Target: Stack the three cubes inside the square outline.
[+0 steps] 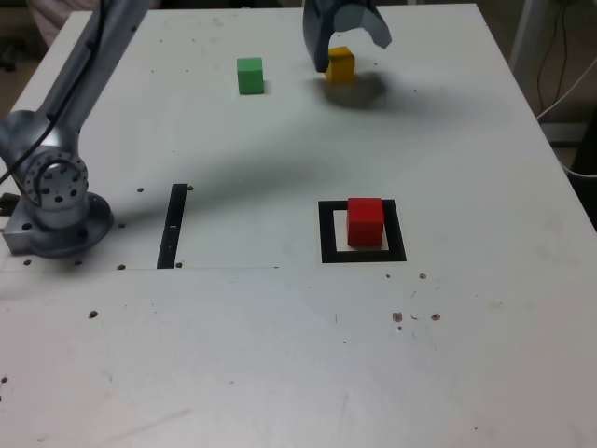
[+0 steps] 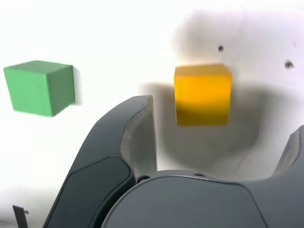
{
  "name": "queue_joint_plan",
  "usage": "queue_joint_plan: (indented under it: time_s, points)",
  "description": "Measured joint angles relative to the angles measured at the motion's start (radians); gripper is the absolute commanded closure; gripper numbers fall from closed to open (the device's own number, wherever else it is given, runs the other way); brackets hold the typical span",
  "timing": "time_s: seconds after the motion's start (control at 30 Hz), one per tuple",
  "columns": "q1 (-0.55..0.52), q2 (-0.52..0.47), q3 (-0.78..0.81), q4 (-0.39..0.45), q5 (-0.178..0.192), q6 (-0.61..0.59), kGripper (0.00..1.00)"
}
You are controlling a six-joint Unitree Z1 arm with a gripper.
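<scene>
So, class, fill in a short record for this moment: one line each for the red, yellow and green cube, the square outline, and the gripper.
red cube: sits inside the square outline, nothing stacked on it
yellow cube: on the table, far side, not gripped
green cube: on the table, apart from the yellow cube, on the exterior view's left of it
gripper: open, over the yellow cube
stack: not yet begun beyond the red cube

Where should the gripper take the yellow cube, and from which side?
By two opposite flat side faces of the yellow cube, coming down from above: it sits flat on the table, apart from the green cube, and the open gripper already hangs over it.
</scene>
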Motion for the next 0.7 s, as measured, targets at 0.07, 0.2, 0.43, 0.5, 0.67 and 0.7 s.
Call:
queue_joint_plan:
  time_s: [0.07,0.2,0.43,0.5,0.67,0.7]
  points:
    - [0.0,0.008,-0.014,-0.004,0.003,0.004,0.03]
    - [0.007,0.025,-0.025,-0.004,0.007,0.015,0.06]
    - [0.014,0.051,-0.02,0.008,0.001,0.026,0.13]
    - [0.014,0.059,-0.021,0.008,-0.002,0.036,0.16]
    - [0.012,0.077,-0.027,0.007,-0.002,0.053,0.3]
    - [0.012,0.077,-0.028,0.007,-0.002,0.053,0.33]
